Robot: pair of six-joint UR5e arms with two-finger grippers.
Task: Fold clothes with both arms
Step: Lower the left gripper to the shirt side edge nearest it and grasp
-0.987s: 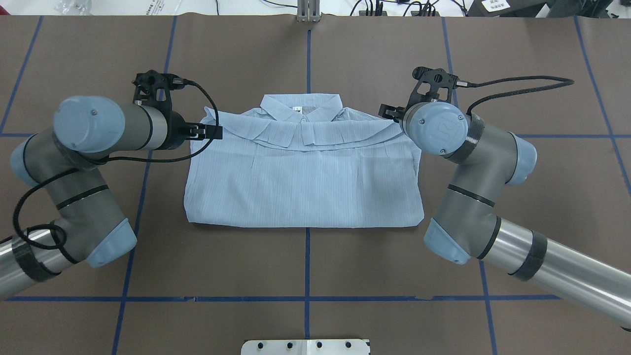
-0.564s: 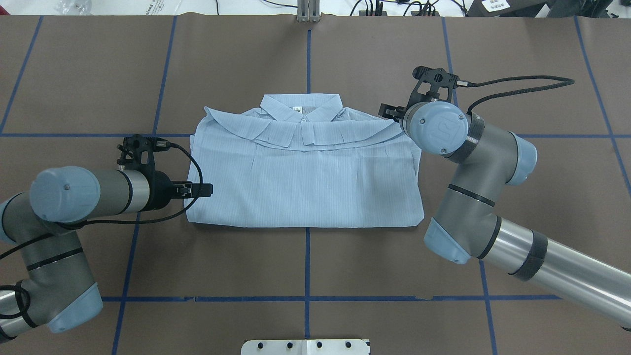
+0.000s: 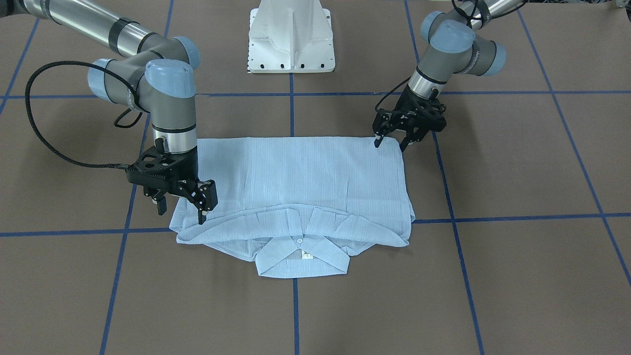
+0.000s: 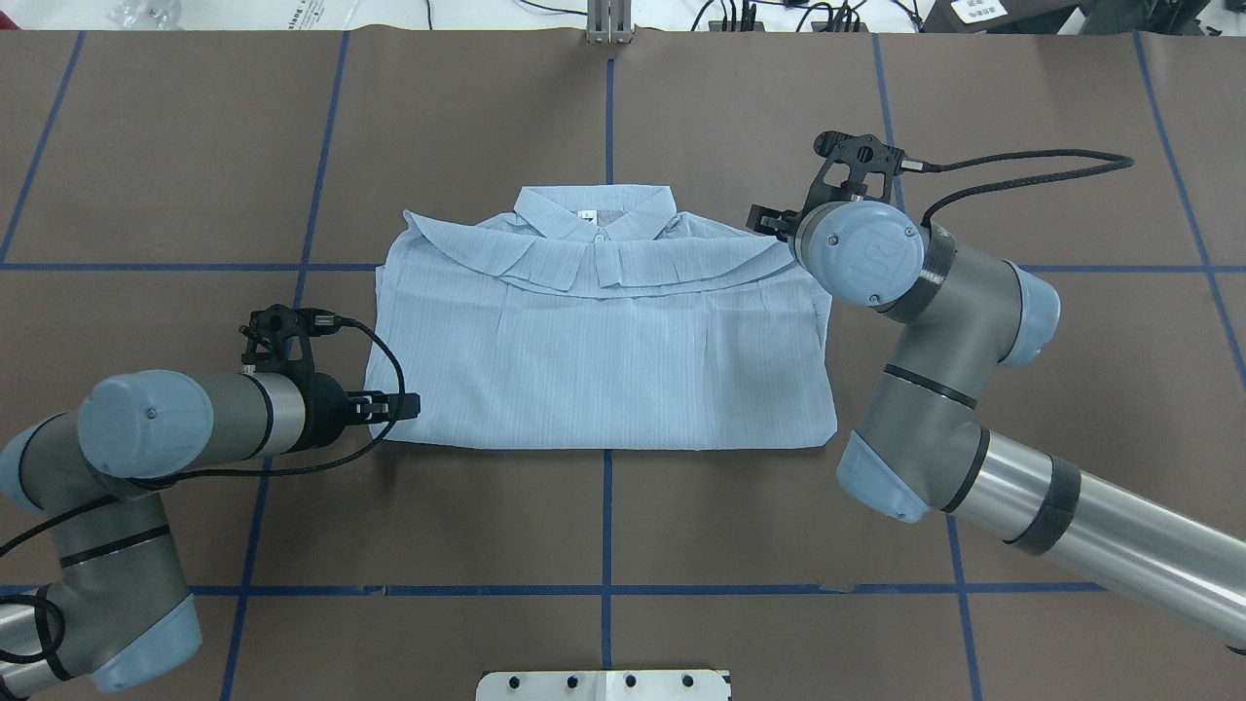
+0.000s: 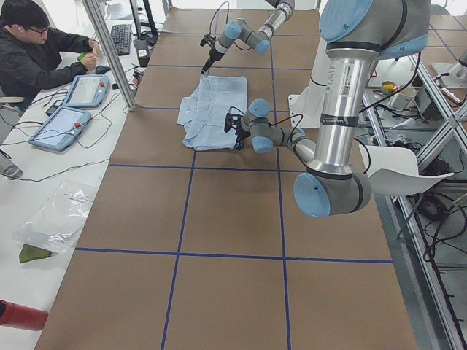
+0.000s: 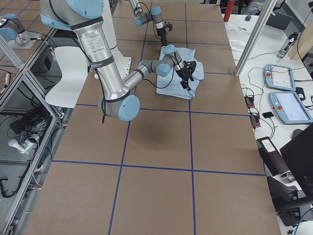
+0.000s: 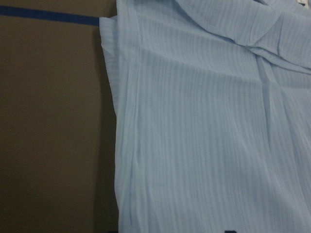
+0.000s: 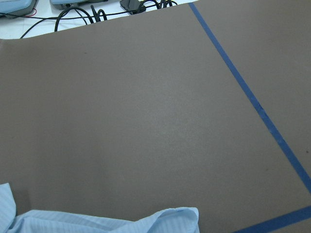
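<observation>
Left gripper (image 3: 390, 144) (jaws apart) angles down at shirt (image 3: 315, 172).

Overhead and front-facing cameras oppose each other, sharing the worktop (image 4: 604, 526); end cameras view lengthwise; wrist cameras close-range.
</observation>
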